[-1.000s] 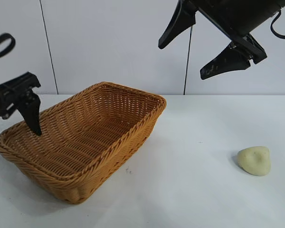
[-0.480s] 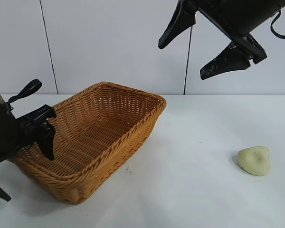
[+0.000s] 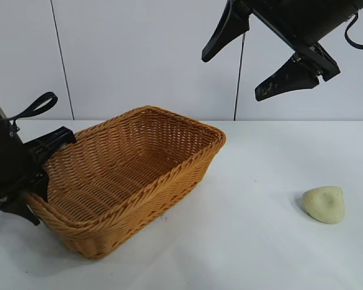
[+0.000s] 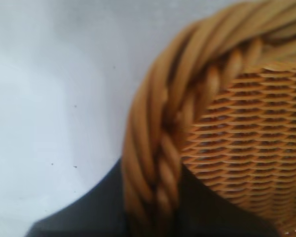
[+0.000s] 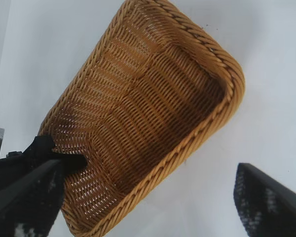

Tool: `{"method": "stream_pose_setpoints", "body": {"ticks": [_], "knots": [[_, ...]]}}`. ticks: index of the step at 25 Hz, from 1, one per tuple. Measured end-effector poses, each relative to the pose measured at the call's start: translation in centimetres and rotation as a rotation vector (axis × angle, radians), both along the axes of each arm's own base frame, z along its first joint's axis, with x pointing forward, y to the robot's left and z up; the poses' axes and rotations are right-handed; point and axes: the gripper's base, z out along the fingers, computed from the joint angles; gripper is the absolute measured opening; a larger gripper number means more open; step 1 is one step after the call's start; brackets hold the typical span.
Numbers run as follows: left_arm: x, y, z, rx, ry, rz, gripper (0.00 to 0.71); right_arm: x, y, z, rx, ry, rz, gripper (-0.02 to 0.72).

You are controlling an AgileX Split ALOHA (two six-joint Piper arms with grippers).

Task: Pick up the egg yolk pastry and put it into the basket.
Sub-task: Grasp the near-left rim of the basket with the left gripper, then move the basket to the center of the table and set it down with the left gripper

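Note:
The egg yolk pastry [image 3: 324,204], a pale yellowish lump with a dimple, lies on the white table at the right. It is far from both grippers. The golden-brown woven basket [image 3: 190,162] stands at the left with nothing inside. My left gripper [image 3: 37,186] is at the basket's near-left corner, shut on the braided rim. In the left wrist view that rim [image 4: 158,123] runs between the two dark fingers of the left gripper [image 4: 155,215]. My right gripper [image 3: 233,78] hangs open high above the table, and in its own view this right gripper [image 5: 148,197] looks down on the basket [image 5: 227,64].
A white tabletop [image 3: 248,241] stretches between the basket and the pastry. A pale panelled wall [image 3: 145,54] stands behind the table. The left arm's dark body [image 3: 3,163] is beside the basket's left end.
The left gripper came down from above the basket to its near-left corner and shut on the rim. The basket has slid and turned to the right. The right arm and pastry stayed still.

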Motion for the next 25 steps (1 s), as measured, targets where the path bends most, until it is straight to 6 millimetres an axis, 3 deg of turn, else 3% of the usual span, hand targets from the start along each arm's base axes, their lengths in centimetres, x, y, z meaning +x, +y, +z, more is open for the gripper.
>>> {"method": "stream_pose_setpoints", "body": {"ticks": [7, 11, 15, 25], "knots": [[5.0, 1.4, 3.8, -0.011, -0.040, -0.344, 0.084, 0.0, 0.0, 0.0, 0.000, 0.002, 0.001, 0.666], [7.3, 0.7, 4.0, -0.001, 0.006, -0.581, 0.084, 0.0, 0.0, 0.0, 0.000, 0.002, 0.001, 0.666], [8.6, 0.3, 3.5, 0.002, 0.028, -0.677, 0.084, 0.0, 0.0, 0.0, 0.000, 0.004, 0.004, 0.666], [9.8, 0.2, -0.3, 0.016, 0.028, -0.659, 0.084, -0.1, 0.0, 0.0, 0.001, 0.008, 0.007, 0.666]]}}
